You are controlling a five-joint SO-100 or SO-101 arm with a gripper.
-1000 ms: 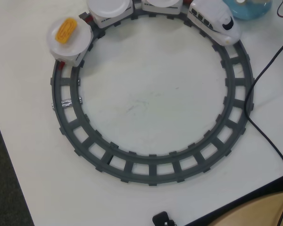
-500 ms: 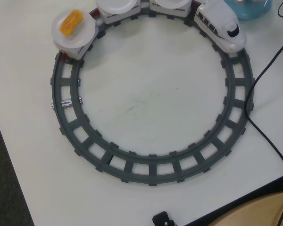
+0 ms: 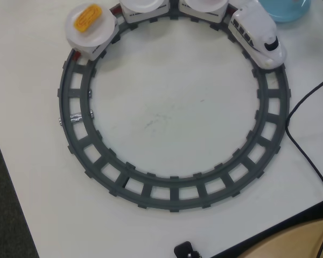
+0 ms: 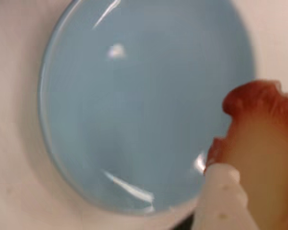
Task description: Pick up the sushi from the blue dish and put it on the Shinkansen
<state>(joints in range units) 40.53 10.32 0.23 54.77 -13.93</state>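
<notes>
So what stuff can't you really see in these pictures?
- Blue dish: mostly cut off by the overhead view's top edge.
- Two middle plates: cut by that same edge, so their tops stay unknown.
- Sushi: blurred and cropped at the wrist view's right edge.
- Gripper: whether it is open or shut can't be told.

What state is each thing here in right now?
blue dish: bare where the wrist view shows it.
sushi: close to the camera, against a pale pincer finger; grip unclear.
Shinkansen: upright on the track.
yellow piece: lying on the last carriage's plate.
</notes>
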